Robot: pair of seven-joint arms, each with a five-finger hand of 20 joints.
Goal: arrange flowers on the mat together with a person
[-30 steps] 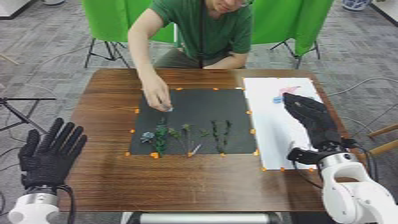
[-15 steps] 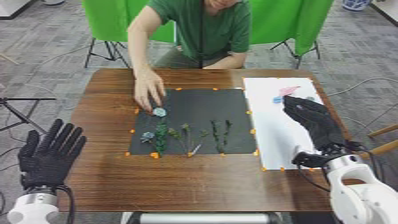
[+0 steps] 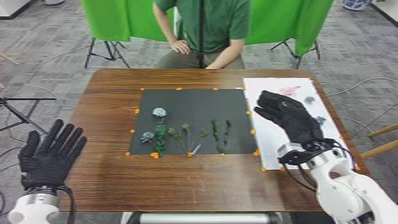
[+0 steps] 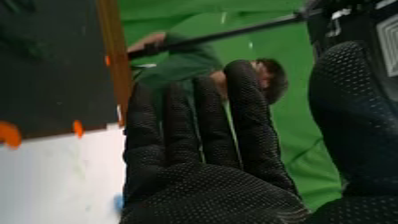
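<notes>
Brown wooden surface point(image 3: 115, 175): its black mat point(image 3: 187, 102) holds pale blue flowers point(image 3: 159, 112) and green stems point(image 3: 161, 142); a pink flower point(image 3: 290, 90) lies on the white mat point(image 3: 272, 142). My right hand point(image 3: 291, 117) is over the white mat, fingers straight; my left point(image 3: 44, 162) is spread.

R arm point(image 3: 336, 194) white w/ blk cables point(image 3: 293, 159), R hand point(image 3: 289, 114) gloved blk w/ dots.

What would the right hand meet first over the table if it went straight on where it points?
The way of the right hand looks free to the far edge of the table, though height is unclear.
</notes>
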